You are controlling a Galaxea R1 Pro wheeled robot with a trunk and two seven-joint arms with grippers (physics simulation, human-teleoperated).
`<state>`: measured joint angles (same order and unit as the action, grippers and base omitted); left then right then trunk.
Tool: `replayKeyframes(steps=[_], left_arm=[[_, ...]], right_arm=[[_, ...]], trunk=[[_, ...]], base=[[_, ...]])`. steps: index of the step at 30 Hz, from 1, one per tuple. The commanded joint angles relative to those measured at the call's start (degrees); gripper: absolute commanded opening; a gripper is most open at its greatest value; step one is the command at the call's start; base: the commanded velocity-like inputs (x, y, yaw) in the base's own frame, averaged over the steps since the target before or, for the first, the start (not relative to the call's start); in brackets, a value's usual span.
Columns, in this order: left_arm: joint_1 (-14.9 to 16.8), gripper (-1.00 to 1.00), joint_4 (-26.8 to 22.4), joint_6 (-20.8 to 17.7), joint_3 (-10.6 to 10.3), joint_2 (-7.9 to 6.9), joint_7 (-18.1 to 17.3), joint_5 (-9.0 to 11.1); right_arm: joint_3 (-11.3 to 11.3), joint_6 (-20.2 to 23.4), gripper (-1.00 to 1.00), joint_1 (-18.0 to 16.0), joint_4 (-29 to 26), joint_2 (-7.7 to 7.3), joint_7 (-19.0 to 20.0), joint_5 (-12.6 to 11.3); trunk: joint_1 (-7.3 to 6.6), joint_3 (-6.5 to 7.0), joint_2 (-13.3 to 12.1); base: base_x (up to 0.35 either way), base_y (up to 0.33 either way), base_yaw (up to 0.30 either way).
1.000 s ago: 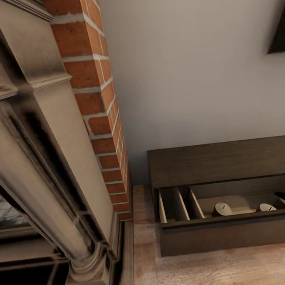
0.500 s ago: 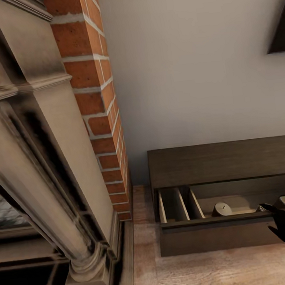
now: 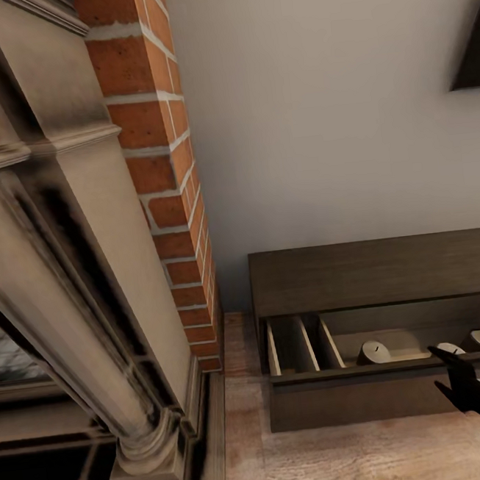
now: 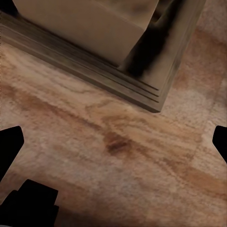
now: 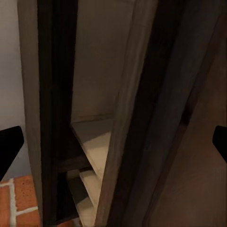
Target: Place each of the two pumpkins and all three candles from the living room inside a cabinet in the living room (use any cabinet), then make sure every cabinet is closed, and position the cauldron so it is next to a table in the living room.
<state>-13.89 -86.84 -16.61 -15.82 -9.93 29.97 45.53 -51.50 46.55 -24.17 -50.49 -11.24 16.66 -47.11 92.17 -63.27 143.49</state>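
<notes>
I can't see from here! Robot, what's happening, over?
Right claw open, empty, at the open drawer. Three candles inside. Nothing blocking it.

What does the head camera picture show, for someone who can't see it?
Three cream candles sit in the open drawer of a low dark-brown cabinet against a pale wall. The right gripper is at the drawer's front edge, and a brick fireplace stands to the left.

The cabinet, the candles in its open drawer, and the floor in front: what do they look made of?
The cabinet looks like dark-brown matte wood with faint grain; its open drawer is paler light wood inside. The candles look like dull tan wax, smooth and unglossy, though the render leaves that open. The floor appears to be light wood planks with visible grain and a knot.
</notes>
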Motion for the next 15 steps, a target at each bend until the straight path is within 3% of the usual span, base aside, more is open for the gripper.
replayKeyframes(steps=[1, 8, 15], left_arm=[[0.0, 1.0, 0.0, 0.0, 0.0, 0.0, 0.0, 0.0], [0.0, 1.0, 0.0, 0.0, -0.1, 0.0, 0.0, 0.0], [0.0, 1.0, 0.0, 0.1, -0.3, 0.0, 0.0, 0.0]], right_arm=[[0.2, -0.3, 1.0, 0.0, 0.1, 0.0, 0.3, 0.0], [0.7, -3.9, 1.0, 0.0, 0.2, 0.28, 1.0, 0.0], [0.7, -4.1, 1.0, 0.0, 0.2, 0.16, 2.1, 0.0]], trunk=[[0.0, 0.0, 0.0], [0.0, 0.0, 0.0], [0.0, 0.0, 0.0]], base=[[0.0, 0.0, 0.0], [0.015, 0.0, 0.0], [0.171, 0.0, 0.0]])
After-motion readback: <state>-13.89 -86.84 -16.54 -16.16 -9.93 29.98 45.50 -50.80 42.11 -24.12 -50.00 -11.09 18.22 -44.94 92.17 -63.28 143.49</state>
